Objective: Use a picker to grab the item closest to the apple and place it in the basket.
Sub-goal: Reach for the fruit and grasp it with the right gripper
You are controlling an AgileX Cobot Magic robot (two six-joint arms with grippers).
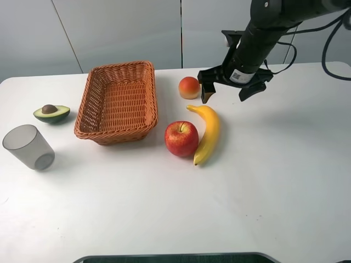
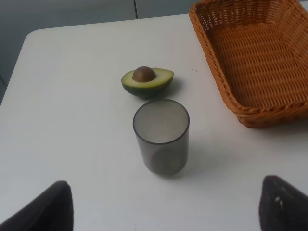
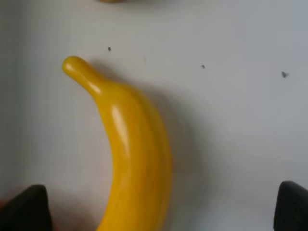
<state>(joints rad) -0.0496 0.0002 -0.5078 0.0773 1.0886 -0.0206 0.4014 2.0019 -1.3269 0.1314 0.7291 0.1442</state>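
So, the right gripper [image 1: 225, 94] hangs upper right of centre with its fingers [image 1: 206, 94] spread wide. It grips nothing and hovers above the stem end of the banana [image 1: 208, 131] without touching it. The banana lies on the table [image 1: 274, 192] at centre frame, snug against the right side of the apple [image 1: 181, 138]; they look like they're touching. A small peach [image 1: 188, 87] sits just above them, near one finger. Lots of white tabletop shows right of the banana and along the bottom. The basket [image 1: 88, 101] sits close left of the apple, only its woven floor showing. Far left are an upright grey cup [image 1: 28, 147], see-through down to its bottom, and an avocado half [image 1: 51, 113]. The left gripper [image 2: 166, 209] is spread wide too, holding nothing, over the table near the cup.
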